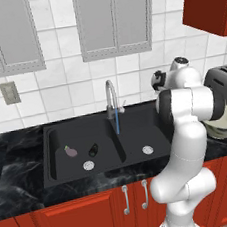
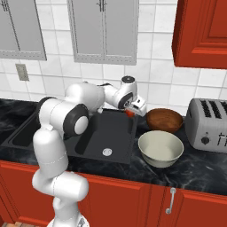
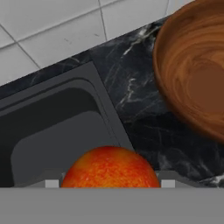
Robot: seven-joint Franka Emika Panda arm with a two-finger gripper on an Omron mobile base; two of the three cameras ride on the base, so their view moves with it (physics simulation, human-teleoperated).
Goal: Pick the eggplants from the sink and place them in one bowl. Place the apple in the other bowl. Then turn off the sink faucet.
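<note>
My gripper (image 2: pixel 131 111) is shut on the red-orange apple (image 3: pixel 109 168), holding it above the right rim of the black sink (image 1: pixel 83 134), just left of the reddish-brown bowl (image 2: pixel 164 119). In the hand view that bowl (image 3: pixel 197 65) lies up and to the right of the apple. The pale grey-cream bowl (image 2: pixel 160 148) stands in front of it near the counter edge. A pale purple eggplant (image 1: pixel 71 151) and an almost black eggplant (image 1: pixel 93 149) lie in the sink's left basin. Water runs from the silver faucet (image 1: pixel 112 98).
A silver toaster (image 2: pixel 208 125) stands on the black marble counter right of the bowls. A red wall cabinet (image 2: pixel 201 31) hangs above them. Each sink basin has a round drain (image 1: pixel 147 149).
</note>
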